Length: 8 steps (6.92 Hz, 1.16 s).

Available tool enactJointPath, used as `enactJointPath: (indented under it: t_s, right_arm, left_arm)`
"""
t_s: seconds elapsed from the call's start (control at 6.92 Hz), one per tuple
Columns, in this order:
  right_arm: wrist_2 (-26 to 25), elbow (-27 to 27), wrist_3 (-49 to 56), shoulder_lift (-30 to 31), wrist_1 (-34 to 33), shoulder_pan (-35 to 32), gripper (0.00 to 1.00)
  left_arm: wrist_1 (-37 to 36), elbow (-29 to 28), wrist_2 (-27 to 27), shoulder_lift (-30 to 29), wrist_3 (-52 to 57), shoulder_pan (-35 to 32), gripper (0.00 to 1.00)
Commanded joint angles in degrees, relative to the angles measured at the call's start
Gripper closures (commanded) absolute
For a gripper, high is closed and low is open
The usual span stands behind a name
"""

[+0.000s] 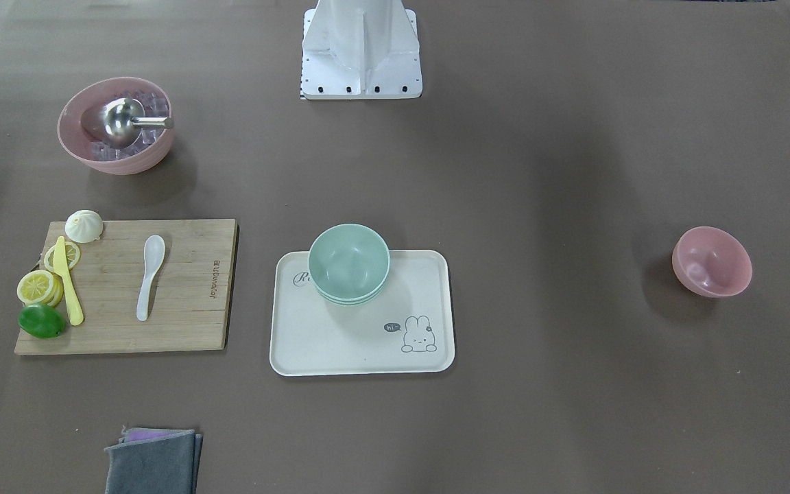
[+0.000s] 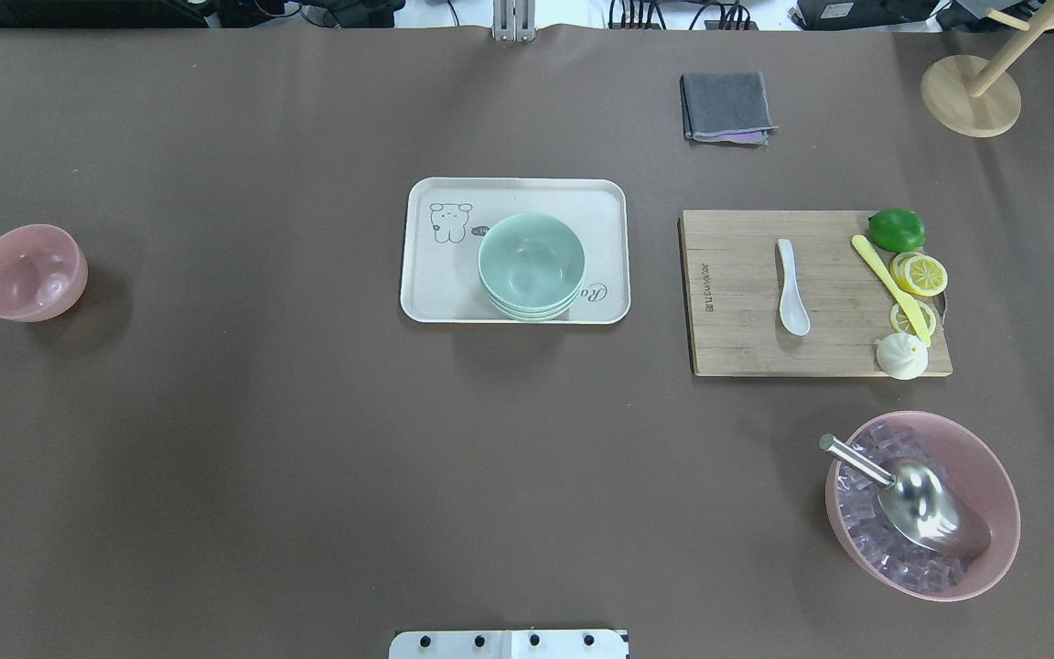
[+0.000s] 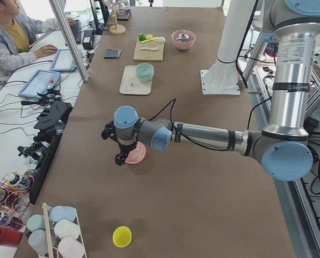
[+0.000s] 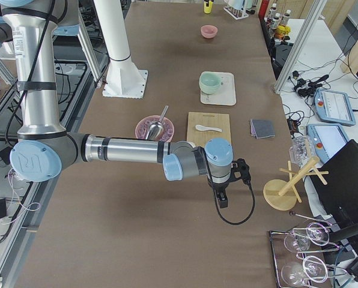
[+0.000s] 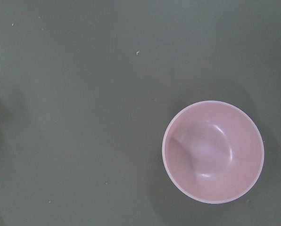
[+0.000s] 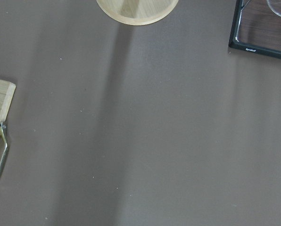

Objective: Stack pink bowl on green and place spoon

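The small pink bowl (image 1: 712,261) stands upright and empty on the table, far out on my left side (image 2: 28,272). It fills the lower right of the left wrist view (image 5: 213,151). A stack of green bowls (image 1: 348,263) sits on a cream tray (image 1: 340,343). The white spoon (image 1: 149,274) lies on the wooden cutting board (image 1: 189,302). My left gripper (image 3: 120,159) hangs just beside the pink bowl (image 3: 135,153); I cannot tell whether it is open. My right gripper (image 4: 223,203) hovers over bare table past the board; I cannot tell its state either.
A large pink bowl (image 1: 116,125) holds ice cubes and a metal scoop. The board also carries lemon slices, a lime (image 1: 42,320), a yellow knife and a bun. A grey cloth (image 1: 153,461) and a wooden stand (image 2: 971,91) lie at the far edge.
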<state>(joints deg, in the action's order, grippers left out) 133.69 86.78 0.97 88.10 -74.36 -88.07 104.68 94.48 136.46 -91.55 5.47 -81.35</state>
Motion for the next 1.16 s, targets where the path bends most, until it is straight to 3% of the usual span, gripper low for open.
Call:
enactJointPath:
  t_s: [0.0, 0.43, 1.01]
  right_arm:
    - [0.1, 0.3, 0.0, 0.1, 0.0, 0.0, 0.00]
    - [0.7, 0.3, 0.0, 0.2, 0.1, 0.0, 0.00]
    - [2.1, 1.1, -0.1, 1.0, 0.2, 0.4, 0.00]
  left_arm:
    - [0.0, -0.3, 0.5, -0.1, -0.1, 0.0, 0.02]
    - [-0.3, -0.1, 3.5, -0.8, -3.8, 0.6, 0.03]
    - [2.4, -14.3, 1.0, -8.4, -12.4, 9.5, 0.03]
